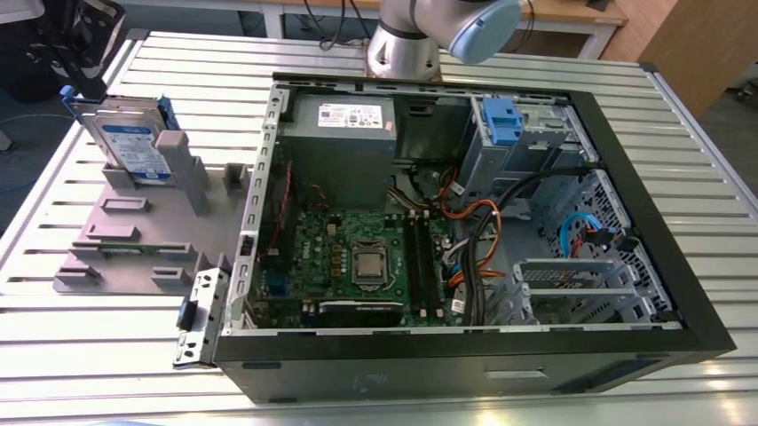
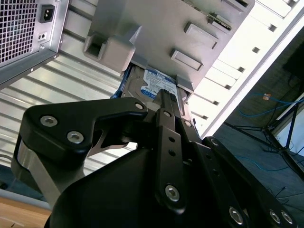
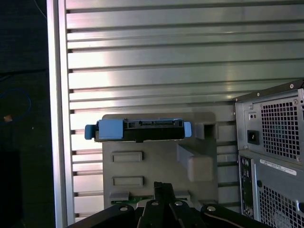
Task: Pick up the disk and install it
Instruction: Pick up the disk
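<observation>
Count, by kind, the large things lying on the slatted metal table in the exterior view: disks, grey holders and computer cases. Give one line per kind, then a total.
Grey slotted holder: 1
Disk, standing in that holder: 1
Open computer case: 1
Total: 3

Robotics lab or workshop: ribbed aluminium bench [image 1: 119, 355], opened computer case [image 1: 414, 382] (cables [image 2: 280, 100] trailing on floor [image 2: 247, 142]).

Exterior view looks down on the open case [image 1: 474, 366]; both wrist views (much nearer) share the holder [image 3: 161, 164] [image 2: 156, 28].
</observation>
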Robot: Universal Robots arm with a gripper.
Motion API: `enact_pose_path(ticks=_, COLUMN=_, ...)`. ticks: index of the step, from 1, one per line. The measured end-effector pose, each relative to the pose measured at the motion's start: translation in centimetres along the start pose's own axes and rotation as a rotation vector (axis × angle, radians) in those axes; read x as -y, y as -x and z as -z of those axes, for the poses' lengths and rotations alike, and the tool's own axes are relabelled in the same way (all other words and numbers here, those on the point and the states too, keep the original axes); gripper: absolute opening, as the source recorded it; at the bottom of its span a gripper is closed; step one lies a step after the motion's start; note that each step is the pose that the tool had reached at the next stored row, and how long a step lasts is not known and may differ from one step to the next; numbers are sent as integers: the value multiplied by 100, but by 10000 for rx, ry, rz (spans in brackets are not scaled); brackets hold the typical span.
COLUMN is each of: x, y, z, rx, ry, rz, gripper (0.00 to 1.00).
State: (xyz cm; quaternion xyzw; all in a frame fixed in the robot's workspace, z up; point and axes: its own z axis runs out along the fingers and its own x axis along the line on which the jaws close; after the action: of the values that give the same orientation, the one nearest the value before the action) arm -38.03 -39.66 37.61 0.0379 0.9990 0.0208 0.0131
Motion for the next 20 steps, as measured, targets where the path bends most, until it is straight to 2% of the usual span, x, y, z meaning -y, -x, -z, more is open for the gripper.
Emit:
enact_pose_path(ticks=9, x=0, y=-2, z=0, rx=-2, ry=1, rz=52, gripper=11)
enact_pose_path(ticks=20, x=0, y=-2, z=0, rx=-16, ry=9, rz=370, gripper=11)
